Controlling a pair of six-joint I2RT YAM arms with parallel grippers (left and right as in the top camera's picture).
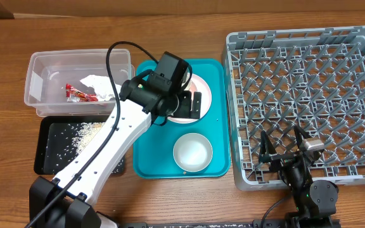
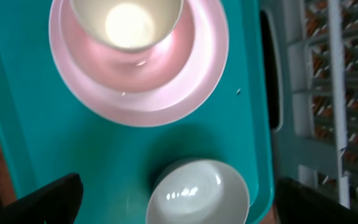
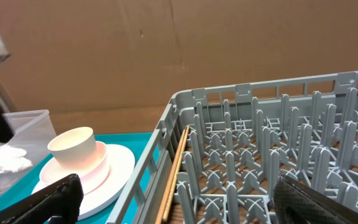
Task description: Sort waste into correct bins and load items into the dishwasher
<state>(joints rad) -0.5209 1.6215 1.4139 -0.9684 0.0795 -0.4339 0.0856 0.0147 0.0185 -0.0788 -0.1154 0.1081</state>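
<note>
the wooden table (image 1: pixel 182 31) is carrying four things directly: a clear plastic tub (image 1: pixel 35 82) is sitting at the back left, a black tray (image 1: pixel 49 158) is lying just in front of it, a teal serving tray (image 1: pixel 154 155) is resting mid-table, and a grey dish rack (image 1: pixel 230 114) is standing at the right.

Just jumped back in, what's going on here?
The left fingers hover open over the teal tray, above the pink plate and the cup on it; a whitish bowl sits beside. Wrapper and napkin lie in the clear tub, rice in the black tray. The grey rack holds no dishes; the right fingers hang open over its corner.
</note>
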